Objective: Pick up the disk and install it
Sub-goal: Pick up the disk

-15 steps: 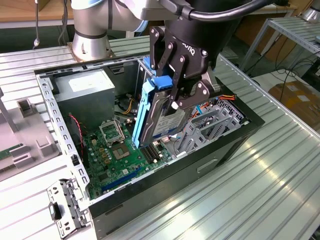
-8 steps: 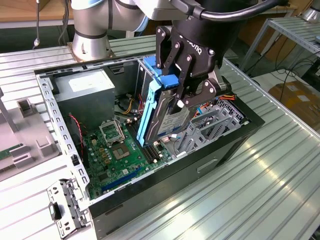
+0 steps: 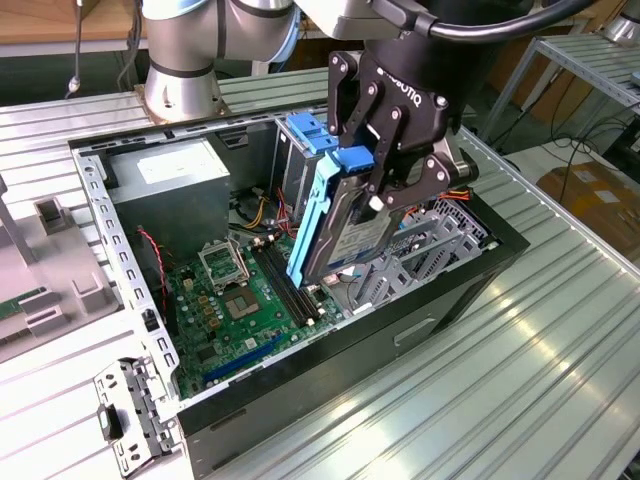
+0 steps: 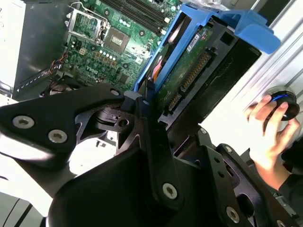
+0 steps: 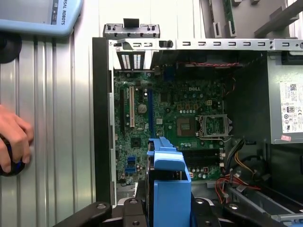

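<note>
I had the gripper clamped on the disk, holding it on edge over the open case, right by the cage. I guess so it'd slot straight in.

Arm, upper left of the exterior view: silver-grey cylindrical joints, one with a blue cap, on a round metal base flange. A thick black cable ran along the top edge. Gripper: matt black, boxy body with white lettering and linked bar fingers. In the second wrist view, silver round-headed screws studded its black links.
</note>
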Robot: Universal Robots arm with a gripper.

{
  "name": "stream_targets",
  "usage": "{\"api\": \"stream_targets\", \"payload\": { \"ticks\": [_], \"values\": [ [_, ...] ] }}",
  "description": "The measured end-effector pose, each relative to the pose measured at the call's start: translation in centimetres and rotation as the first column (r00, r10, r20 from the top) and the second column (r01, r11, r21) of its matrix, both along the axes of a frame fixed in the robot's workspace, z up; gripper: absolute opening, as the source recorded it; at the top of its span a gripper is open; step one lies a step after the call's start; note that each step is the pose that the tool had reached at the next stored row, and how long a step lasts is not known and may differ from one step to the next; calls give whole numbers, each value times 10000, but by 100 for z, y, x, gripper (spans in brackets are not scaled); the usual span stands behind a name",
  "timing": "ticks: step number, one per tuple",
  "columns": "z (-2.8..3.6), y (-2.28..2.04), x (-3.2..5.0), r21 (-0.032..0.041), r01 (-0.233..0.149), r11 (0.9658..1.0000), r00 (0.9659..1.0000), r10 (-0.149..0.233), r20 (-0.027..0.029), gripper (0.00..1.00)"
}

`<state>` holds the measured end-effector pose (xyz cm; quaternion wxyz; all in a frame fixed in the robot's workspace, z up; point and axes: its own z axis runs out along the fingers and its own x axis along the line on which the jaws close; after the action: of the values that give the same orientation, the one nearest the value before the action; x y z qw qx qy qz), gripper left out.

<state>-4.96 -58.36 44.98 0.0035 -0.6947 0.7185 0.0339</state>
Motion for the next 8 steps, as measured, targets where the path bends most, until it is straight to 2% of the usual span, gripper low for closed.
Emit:
{"api": "stream_targets", "payload": {
  "ticks": [5,8],
  "values": [
    [-2,-4,80,0,0,10000,10000,0,0,36],
    [-3,-9,160,-1,1,10000,10000,-1,0,36]
  ]
}}
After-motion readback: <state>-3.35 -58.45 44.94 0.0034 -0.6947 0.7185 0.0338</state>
